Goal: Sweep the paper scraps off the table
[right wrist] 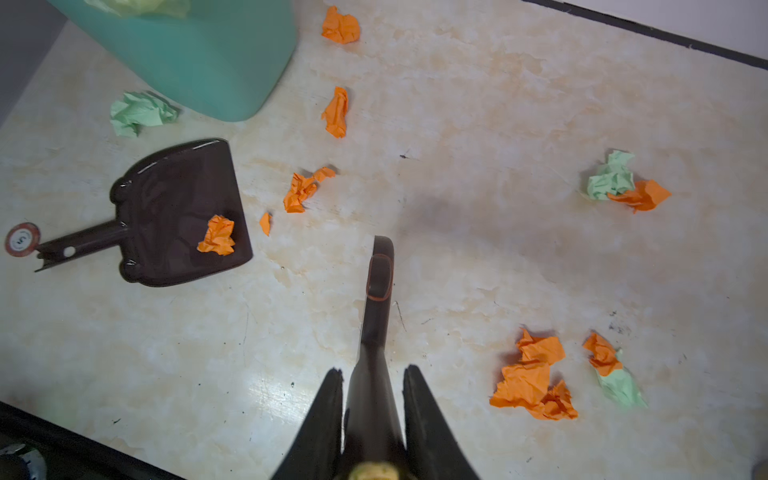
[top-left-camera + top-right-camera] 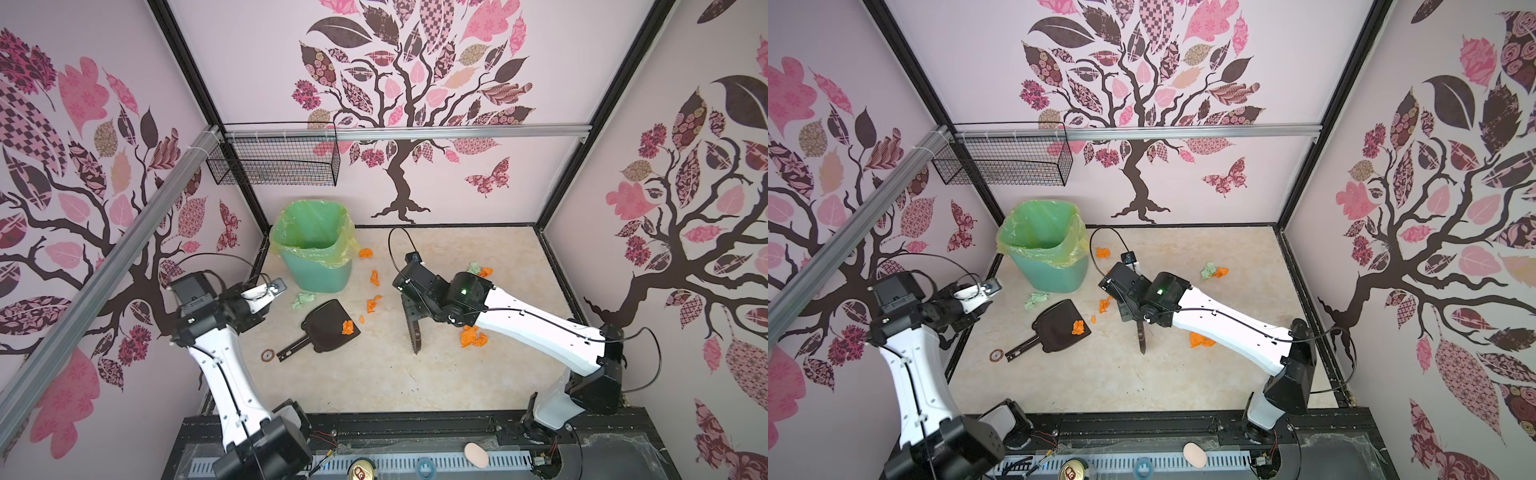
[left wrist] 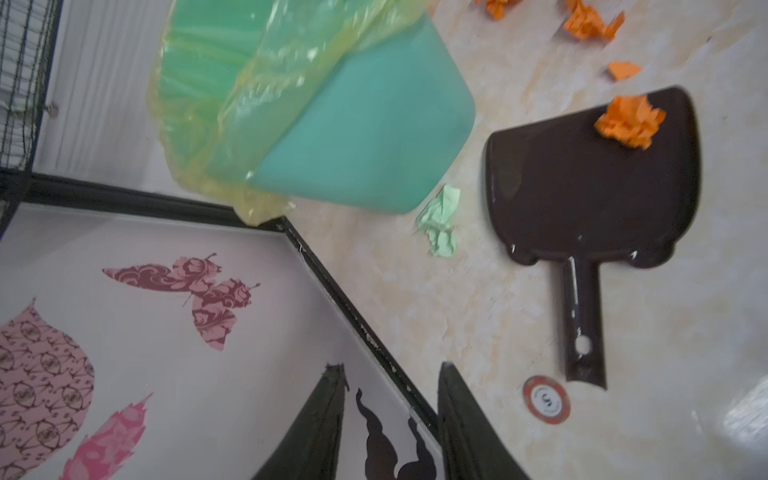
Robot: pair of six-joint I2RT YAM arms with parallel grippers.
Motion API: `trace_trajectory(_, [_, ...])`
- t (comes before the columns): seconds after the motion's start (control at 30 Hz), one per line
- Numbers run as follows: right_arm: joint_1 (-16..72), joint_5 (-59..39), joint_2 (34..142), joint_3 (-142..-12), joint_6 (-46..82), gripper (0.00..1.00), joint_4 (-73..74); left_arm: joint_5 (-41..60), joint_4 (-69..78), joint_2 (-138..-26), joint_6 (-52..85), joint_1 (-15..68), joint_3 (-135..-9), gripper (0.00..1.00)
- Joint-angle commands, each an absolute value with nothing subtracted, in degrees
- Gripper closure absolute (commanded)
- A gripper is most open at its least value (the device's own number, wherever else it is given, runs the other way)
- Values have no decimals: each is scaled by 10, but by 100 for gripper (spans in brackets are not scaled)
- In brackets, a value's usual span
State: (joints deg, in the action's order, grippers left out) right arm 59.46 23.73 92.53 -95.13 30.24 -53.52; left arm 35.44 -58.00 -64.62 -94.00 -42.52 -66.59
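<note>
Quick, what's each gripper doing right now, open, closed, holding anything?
Left gripper: open, holding nothing.
Right gripper: shut on the brush by its handle.

Lab test booth: tree-wallpapered panels (image 2: pixel 415 83), aluminium rails (image 2: pixel 415 132).

L hand (image 3: pixel 391 369) jaws apart, R hand (image 1: pixel 372 370) clamped, angled down

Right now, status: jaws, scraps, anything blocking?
Left gripper jaws open, empty. Right gripper shut on brush. One orange scrap in dustpan, other paper scraps loose on table. Round chip by dustpan handle.
</note>
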Motion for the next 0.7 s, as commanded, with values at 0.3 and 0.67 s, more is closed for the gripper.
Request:
trace_trajectory(0.3, [556, 187, 898, -915, 262, 100, -445, 423, -602, -575, -1233, -469, -411, 35])
trace_trajectory(0.67, [551, 184, 855, -887, 249, 100, -441, 294, -525, -719, -1161, -342, -431, 33])
